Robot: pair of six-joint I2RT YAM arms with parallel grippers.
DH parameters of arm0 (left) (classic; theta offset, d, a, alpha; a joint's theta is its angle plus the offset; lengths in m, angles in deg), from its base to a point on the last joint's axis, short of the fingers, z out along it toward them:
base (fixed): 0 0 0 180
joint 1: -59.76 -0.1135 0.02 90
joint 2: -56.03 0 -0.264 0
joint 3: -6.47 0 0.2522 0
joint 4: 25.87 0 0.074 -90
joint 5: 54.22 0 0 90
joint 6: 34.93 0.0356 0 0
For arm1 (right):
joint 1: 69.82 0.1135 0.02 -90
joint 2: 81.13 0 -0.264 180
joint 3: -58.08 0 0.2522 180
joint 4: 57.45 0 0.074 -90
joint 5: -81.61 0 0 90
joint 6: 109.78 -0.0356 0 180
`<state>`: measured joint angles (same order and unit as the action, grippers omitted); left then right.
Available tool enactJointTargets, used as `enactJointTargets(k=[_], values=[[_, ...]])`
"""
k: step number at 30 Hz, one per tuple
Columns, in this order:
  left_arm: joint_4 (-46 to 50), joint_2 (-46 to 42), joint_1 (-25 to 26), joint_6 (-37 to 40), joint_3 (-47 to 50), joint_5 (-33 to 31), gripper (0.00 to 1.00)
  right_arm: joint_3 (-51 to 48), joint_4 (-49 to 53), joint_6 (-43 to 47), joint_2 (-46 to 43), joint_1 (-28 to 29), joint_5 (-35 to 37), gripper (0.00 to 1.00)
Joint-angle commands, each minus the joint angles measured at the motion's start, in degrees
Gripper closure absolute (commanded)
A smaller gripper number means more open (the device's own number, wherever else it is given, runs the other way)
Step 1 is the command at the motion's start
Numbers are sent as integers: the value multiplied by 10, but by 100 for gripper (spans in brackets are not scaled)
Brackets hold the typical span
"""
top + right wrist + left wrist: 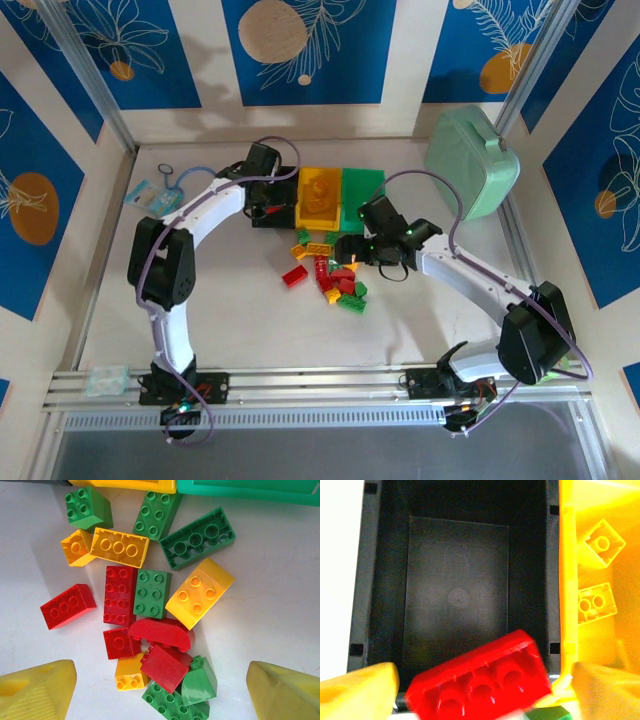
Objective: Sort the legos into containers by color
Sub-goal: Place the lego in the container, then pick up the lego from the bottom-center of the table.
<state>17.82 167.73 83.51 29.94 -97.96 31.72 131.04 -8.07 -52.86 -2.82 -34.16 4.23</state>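
My left gripper [272,203] hangs over the black container [270,218], jaws open. In the left wrist view a blurred, tilted red lego [480,680] sits between the yellow fingertips [357,692] without touching either, above the black container's wall [385,580]. Beside it, the yellow container [567,580] holds two yellow legos [596,602]. The green container [362,188] ends the row. My right gripper [350,252] is open above the loose pile of legos [330,272]. Between its fingertips [285,690] lie red [165,667], green [200,682] and yellow [200,592] legos.
A mint-green rounded case [472,160] stands at the back right. A small blue item with a cord [150,193] lies at the back left. A clear packet [105,380] rests on the front rail. Metal frame posts border the table.
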Motion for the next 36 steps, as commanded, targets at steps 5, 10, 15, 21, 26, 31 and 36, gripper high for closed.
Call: enactJointTargets(k=[5,10,15,21,26,31,36], values=[[-5,-67,7,20,38,-4,3,-16,12,-9,-37,5,2,11],[-40,-141,16,19,138,12,5,-20,20,-7,-36,1,1,11],[-88,-216,25,17,251,43,7,-18,41,-4,-26,-8,0,11],[-133,-305,43,17,366,67,8,-40,48,5,-23,-4,-26,16],[-147,-358,55,3,432,77,9,-69,54,6,-9,28,-40,20],[-172,-385,64,-11,480,85,10,-92,50,0,16,68,-47,20],[-183,-380,67,-15,500,92,10,-100,41,-1,55,87,-41,20]])
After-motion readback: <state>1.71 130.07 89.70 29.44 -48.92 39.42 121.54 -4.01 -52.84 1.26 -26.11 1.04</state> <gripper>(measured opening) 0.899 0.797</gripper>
